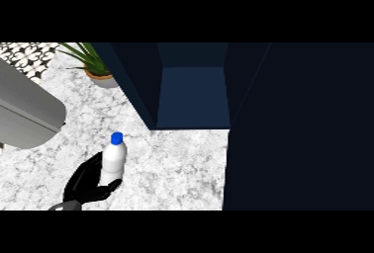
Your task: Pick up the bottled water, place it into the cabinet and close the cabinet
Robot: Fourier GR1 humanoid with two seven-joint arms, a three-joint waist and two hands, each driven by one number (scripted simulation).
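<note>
In the head view, one bottle (114, 157) with a white body and a blue cap is seen held upright above the marble tabletop (175, 168), its long axis running up and away from the viewer. One hand (89, 185) is shown, entering from the lower left edge, so it is judged to be the left hand; its fingers and thumb are curled round the lower half of the bottle, which is thus held. The right hand is not seen at all. One cabinet (194, 94) is seen, dark blue, with its opening facing the bottle and lying up and to the right of it, apart from the bottle across a stretch of bare marble. A tall dark panel (300, 128) at the right is taken to be the open cabinet door, one in number. The coming move is judged to be a carry forward and rightward into that opening. One potted plant (93, 64) and one grey rounded appliance (25, 111) are also counted at the left.
</note>
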